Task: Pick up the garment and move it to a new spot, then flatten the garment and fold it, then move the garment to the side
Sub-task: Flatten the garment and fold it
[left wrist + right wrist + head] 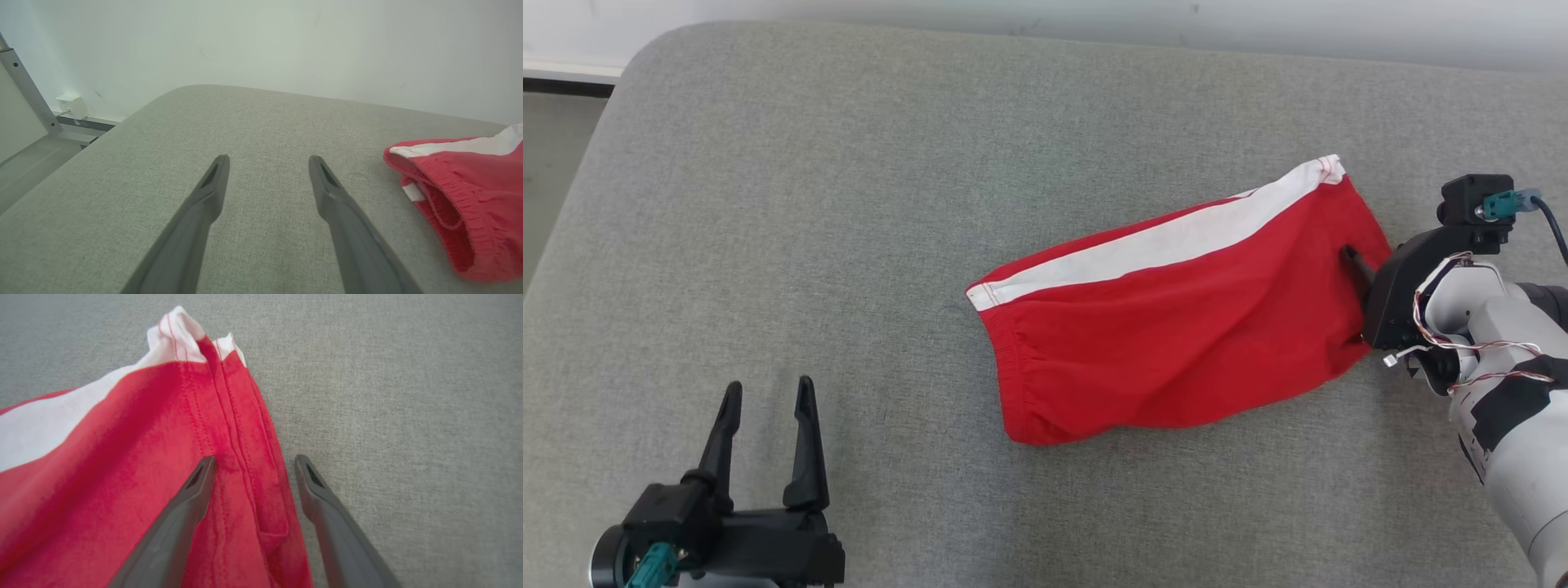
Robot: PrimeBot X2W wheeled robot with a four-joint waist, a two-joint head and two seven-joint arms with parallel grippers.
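Red cotton shorts with a white stripe (1176,327) are lying along 8-to-2 o'clock, the right gripper (254,459) straddling their 3 o'clock hem wide open, the left gripper (769,385) gaping empty way off around 8.

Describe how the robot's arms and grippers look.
Left gripper: two long, dark, tapering fingers on a black mount with a teal connector. Right gripper: same dark fingers, black housing, teal plug with a dark cable, red-and-white wires, pale grey forearm bearing a black patch.
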